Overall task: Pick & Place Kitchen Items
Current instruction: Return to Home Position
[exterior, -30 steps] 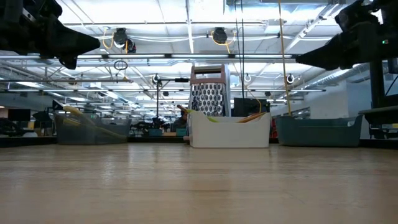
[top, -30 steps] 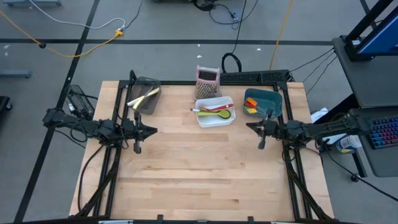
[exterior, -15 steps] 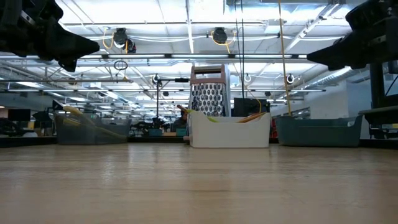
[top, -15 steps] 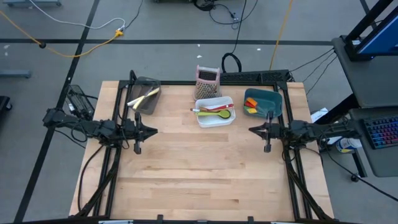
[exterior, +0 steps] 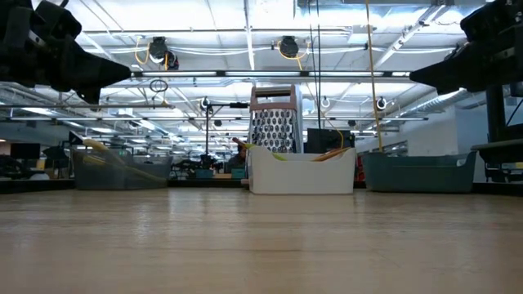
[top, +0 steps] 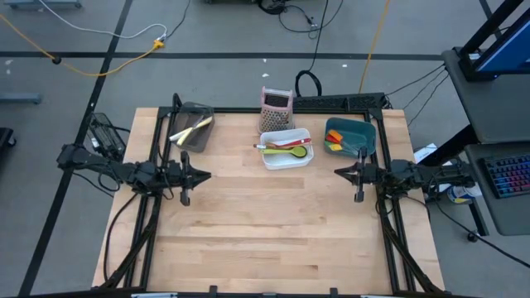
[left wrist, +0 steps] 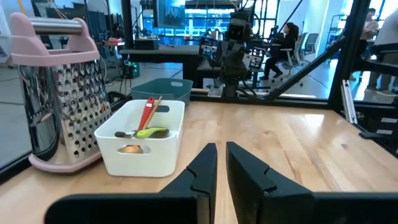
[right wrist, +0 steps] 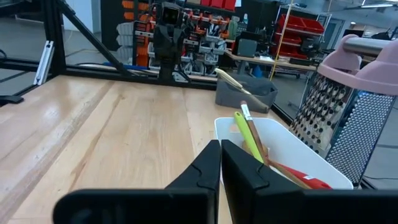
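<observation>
Both claws hover empty, fingers nearly closed: left claw [top: 204, 175] near the tabletop's [top: 265, 232] left edge, right claw [top: 339, 172] near its right edge. Utensils [top: 286, 149] lie in the white bin [top: 286, 164], teal bin [top: 370, 132] and grey bin [top: 199, 108] along the far edge.

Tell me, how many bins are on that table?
3. A dark grey bin at the back left, a white bin mid-back by the grater, a teal bin at the back right. No others show.
</observation>
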{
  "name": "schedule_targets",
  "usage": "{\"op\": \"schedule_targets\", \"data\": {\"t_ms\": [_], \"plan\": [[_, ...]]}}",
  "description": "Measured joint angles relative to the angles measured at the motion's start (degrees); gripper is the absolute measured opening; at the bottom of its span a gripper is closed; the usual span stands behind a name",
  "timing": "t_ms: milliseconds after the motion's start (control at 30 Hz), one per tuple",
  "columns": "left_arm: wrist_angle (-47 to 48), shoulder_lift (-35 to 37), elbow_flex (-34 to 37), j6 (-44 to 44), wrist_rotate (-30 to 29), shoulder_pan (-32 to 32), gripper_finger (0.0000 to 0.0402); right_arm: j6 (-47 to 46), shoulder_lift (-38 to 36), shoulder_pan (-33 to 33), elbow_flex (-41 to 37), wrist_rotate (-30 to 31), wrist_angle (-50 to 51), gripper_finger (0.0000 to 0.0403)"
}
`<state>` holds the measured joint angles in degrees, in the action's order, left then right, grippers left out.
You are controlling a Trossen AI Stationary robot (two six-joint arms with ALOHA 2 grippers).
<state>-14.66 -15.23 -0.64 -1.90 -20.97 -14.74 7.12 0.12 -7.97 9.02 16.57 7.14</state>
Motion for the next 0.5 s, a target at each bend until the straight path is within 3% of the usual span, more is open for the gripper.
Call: {"op": "schedule_targets", "data": {"t_ms": [233, 500], "plan": [[0.51, 2.25, 0.0, 0.6, 0.11, 0.0, 0.0037, -0.46, 0.0, 0.0, 0.0, -0.01, 1.45, 0.0009], [9.9, 13.7, -0.02, 1.24, 0.12, 0.0, 0.0037, -4.96, -0.02, 0.0, 2.99, -0.14, 7.62, 0.0008]]}}
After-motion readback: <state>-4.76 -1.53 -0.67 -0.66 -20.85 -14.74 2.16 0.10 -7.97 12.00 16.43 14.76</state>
